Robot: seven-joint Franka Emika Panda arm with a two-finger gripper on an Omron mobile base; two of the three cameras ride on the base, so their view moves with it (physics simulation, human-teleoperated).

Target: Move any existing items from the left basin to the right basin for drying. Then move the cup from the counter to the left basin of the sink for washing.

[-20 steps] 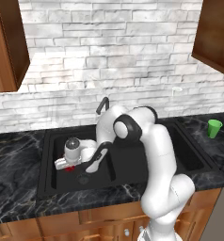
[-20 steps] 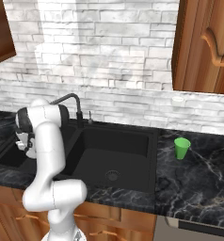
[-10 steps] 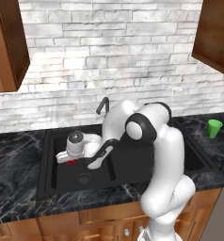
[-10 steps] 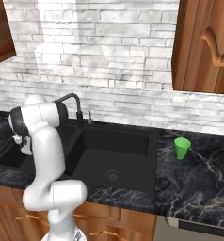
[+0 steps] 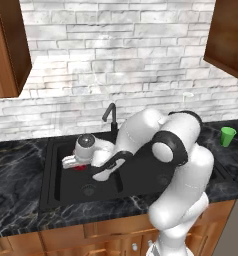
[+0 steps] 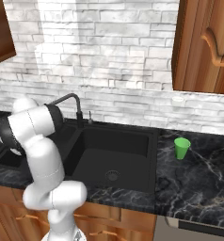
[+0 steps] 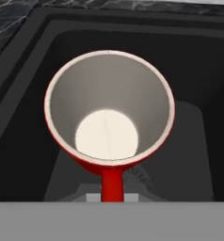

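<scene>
**Red cup held over the left basin, green cup waiting on the counter**

One counter (image 5: 21, 210) of glossy black marble runs along the white brick wall, with wooden cupboards above it at both sides. Set into it is one matte black sink (image 5: 51, 165) with two square basins and one slim curved faucet (image 5: 110, 114) at the far edge (the faucet also shows in the right base view, just right of the arm's shoulder). The left basin (image 5: 86, 192) has a round grey drain on its floor; the right basin (image 6: 118, 164) has one too, and a black ridge parts the two.

One white arm bends from the near right down over the left basin. Its gripper (image 5: 77, 166) hangs above that basin's far left part, jaws clamped nearly together on the red cup (image 7: 109, 127). In the hand view the cup's handle is pinched at its near side, the white inside and round white bottom face the camera, and the dark basin floor lies behind it, so the cup is clear of the floor. In the left base view a bit of red peeks out under the hand.

There are two cups in all. The second, the green cup (image 6: 181, 148), stands upright on the counter right of the sink, near the right basin's edge and well apart from the gripper.
</scene>
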